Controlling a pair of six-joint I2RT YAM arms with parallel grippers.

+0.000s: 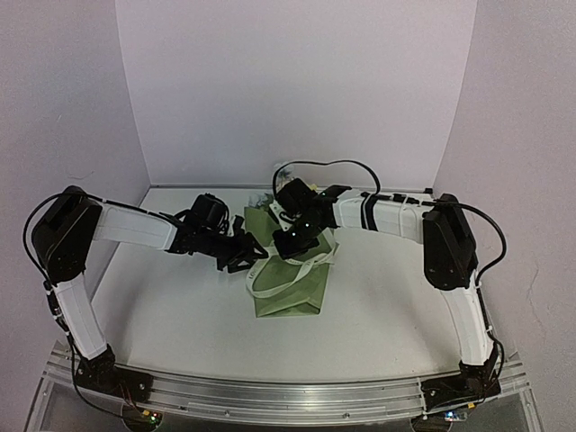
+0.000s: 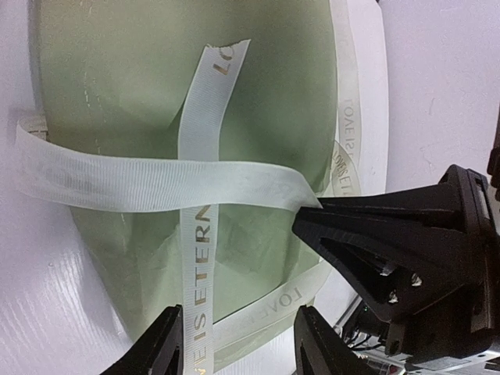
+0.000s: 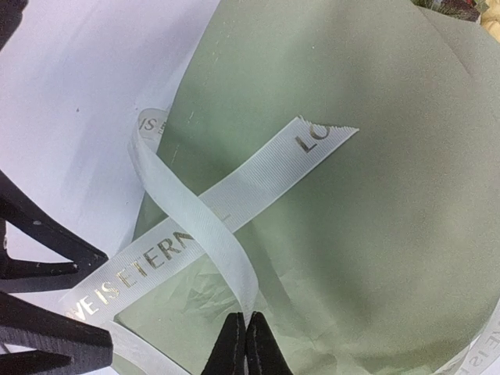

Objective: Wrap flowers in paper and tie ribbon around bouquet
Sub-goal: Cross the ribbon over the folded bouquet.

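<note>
The bouquet lies mid-table as an olive-green paper cone; some flowers show at its far end. The cream lettered ribbon loops around it, and two strands cross on top of the paper. My right gripper is shut on the end of one ribbon strand, which curves slackly over the crossing. My left gripper stands open over the bouquet's edge. The lettered ribbon strand runs between its fingers, close to the left finger, and is not pinched. The two grippers nearly touch.
White table all around the bouquet, enclosed by pale walls at the back and sides. The right gripper's black body fills the lower right of the left wrist view. The left fingers show at the left of the right wrist view.
</note>
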